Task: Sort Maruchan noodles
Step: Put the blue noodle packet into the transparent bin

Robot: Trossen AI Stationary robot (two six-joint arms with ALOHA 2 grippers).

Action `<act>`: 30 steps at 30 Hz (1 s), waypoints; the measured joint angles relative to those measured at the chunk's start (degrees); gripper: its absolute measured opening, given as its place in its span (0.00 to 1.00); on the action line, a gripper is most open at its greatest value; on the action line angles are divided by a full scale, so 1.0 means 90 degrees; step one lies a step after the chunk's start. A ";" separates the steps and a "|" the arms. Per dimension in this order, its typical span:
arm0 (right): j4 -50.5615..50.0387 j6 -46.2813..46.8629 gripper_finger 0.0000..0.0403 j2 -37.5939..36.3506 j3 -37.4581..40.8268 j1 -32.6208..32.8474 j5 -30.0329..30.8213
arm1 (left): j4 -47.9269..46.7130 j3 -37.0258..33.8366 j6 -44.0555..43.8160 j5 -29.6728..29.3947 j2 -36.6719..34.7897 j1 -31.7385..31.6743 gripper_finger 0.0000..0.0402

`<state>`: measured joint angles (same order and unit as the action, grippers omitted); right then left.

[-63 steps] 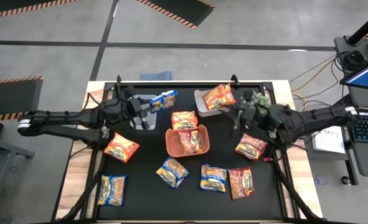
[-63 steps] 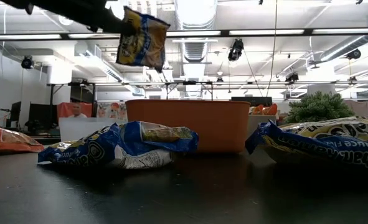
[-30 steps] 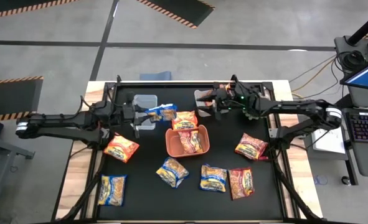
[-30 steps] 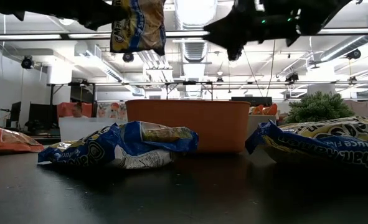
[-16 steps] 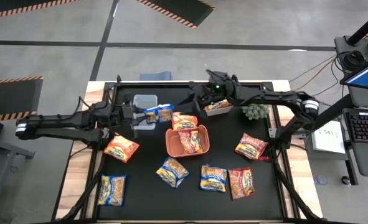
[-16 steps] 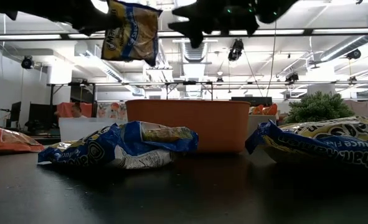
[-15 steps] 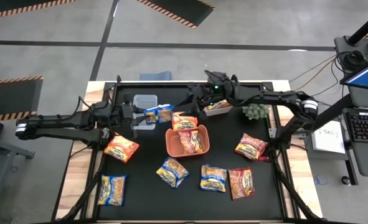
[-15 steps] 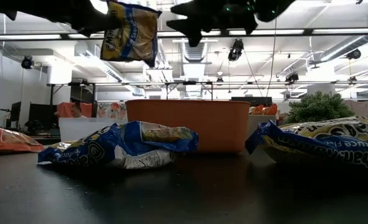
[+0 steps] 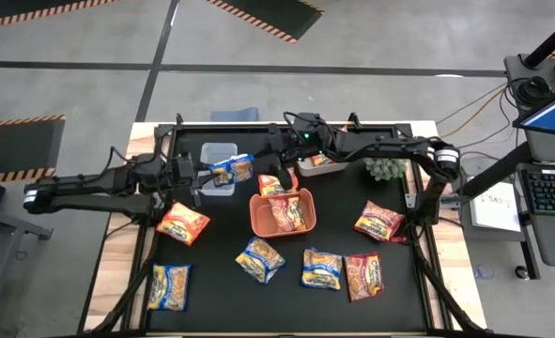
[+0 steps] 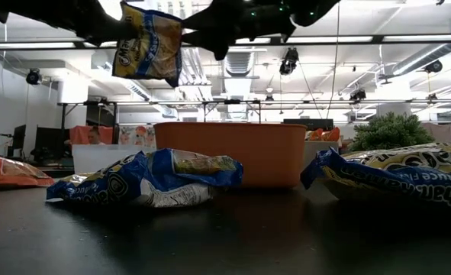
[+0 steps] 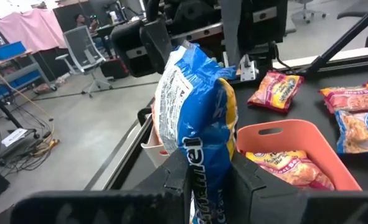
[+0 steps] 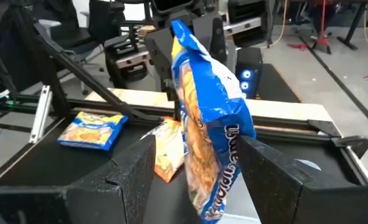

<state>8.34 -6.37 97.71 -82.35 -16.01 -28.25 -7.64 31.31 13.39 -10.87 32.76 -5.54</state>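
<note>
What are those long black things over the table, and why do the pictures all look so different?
Those are two robot arms, each ending in a two-finger gripper. One picture looks straight down on the table. One sits at table height, looking across it. Two come from little cameras on the arms' wrists.

The left gripper is pinching a blue-and-yellow noodle packet and holding it up in the air. The right gripper has its fingers open on either side of that same packet, as if it might take it, though I can't be sure.

More noodle packets lie on the black table top, blue-and-yellow, orange and red ones. An orange bin in the middle holds orange ones. A clear bin sits near the left gripper, and a small green plant stands on the right.
</note>
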 joint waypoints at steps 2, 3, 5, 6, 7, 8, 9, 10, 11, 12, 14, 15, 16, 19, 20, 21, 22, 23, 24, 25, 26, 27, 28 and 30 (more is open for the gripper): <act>0.0011 -0.0046 0.53 0.0104 -0.0149 0.0000 0.0023 | -0.0008 0.0000 -0.0001 0.0000 -0.0075 0.0000 0.10; 0.0010 -0.0066 0.53 0.0165 -0.0217 -0.0001 0.0027 | -0.0006 0.0000 -0.0001 0.0000 -0.0104 0.0000 0.10; -0.0007 -0.0132 0.53 0.0259 -0.0343 -0.0007 0.0062 | -0.0026 0.0000 0.0000 -0.0027 -0.0150 0.0000 0.10; -0.0063 -0.0161 0.53 0.0295 -0.0392 -0.0007 0.0174 | -0.0058 0.0001 -0.0001 -0.0118 -0.0167 0.0000 0.10; -0.0099 -0.0223 0.53 0.0309 -0.0427 -0.0017 0.0331 | -0.0113 0.0000 -0.0001 -0.0259 -0.0192 0.0002 0.10; -0.0147 -0.0270 0.53 0.0316 -0.0441 -0.0021 0.0469 | -0.0186 0.0000 0.0000 -0.0424 -0.0220 0.0002 0.10; -0.0211 -0.0317 0.53 0.0314 -0.0456 -0.0026 0.0603 | -0.0286 0.0000 -0.0003 -0.0589 -0.0243 0.0003 0.10; -0.0273 -0.0390 0.53 0.0291 -0.0471 -0.0046 0.0727 | -0.0405 0.0000 -0.0016 -0.0729 -0.0271 0.0005 0.10; -0.0289 -0.0418 0.53 0.0276 -0.0471 -0.0055 0.0835 | -0.0465 0.0001 -0.0028 -0.0821 -0.0298 0.0005 0.10; -0.0278 -0.0450 0.53 0.0255 -0.0475 -0.0060 0.0929 | -0.0467 0.0002 -0.0032 -0.0848 -0.0324 0.0005 0.10; -0.0282 -0.0532 0.53 0.0213 -0.0476 -0.0106 0.1042 | -0.0469 0.0000 -0.0032 -0.0853 -0.0388 0.0005 0.10; -0.0277 -0.0548 0.53 0.0207 -0.0476 -0.0132 0.1050 | -0.0465 0.0000 -0.0032 -0.0854 -0.0417 0.0005 0.10; -0.0279 -0.0558 0.53 0.0204 -0.0476 -0.0155 0.1051 | -0.0465 0.0000 -0.0023 -0.0855 -0.0449 0.0005 0.10; -0.0281 -0.0581 0.53 0.0204 -0.0464 -0.0236 0.1022 | -0.0444 0.0000 0.0088 -0.0731 -0.0521 0.0004 0.10; -0.0269 -0.0583 0.53 0.0204 -0.0453 -0.0242 0.0957 | -0.0411 0.0000 0.0129 -0.0619 -0.0535 0.0003 0.10; -0.0254 -0.0609 0.53 0.0220 -0.0445 -0.0248 0.0915 | -0.0358 0.0000 0.0186 -0.0538 -0.0538 0.0005 0.10; -0.0205 -0.0642 0.53 0.0246 -0.0444 -0.0248 0.0837 | -0.0281 0.0000 0.0230 -0.0496 -0.0535 0.0005 0.10; -0.0165 -0.0673 0.53 0.0279 -0.0444 -0.0248 0.0691 | -0.0209 -0.0002 0.0264 -0.0482 -0.0533 0.0010 0.10; -0.0111 -0.0681 0.53 0.0327 -0.0444 -0.0245 0.0558 | -0.0139 -0.0011 0.0295 -0.0438 -0.0517 0.0008 0.10; 0.0026 -0.0683 0.53 0.0406 -0.0447 -0.0237 0.0463 | -0.0071 -0.0024 0.0346 -0.0360 -0.0487 0.0007 0.10; 0.0111 -0.0700 0.53 0.0488 -0.0471 -0.0235 0.0390 | -0.0010 -0.0033 0.0412 -0.0280 -0.0459 0.0003 0.10; 0.0159 -0.0716 0.53 0.0555 -0.0482 -0.0233 0.0270 | 0.0019 -0.0035 0.0455 -0.0168 -0.0424 0.0003 0.10; 0.0198 -0.0744 0.53 0.0636 -0.0491 -0.0233 0.0093 | 0.0033 -0.0042 0.0466 -0.0118 -0.0377 0.0005 0.10; 0.0374 -0.0761 0.53 0.0747 -0.0515 -0.0244 -0.0381 | 0.0036 -0.0056 0.0464 -0.0125 -0.0309 0.0010 0.10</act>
<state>11.70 -13.21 104.43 -86.98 -18.20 -31.68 -7.31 30.81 17.56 -11.99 29.98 -5.45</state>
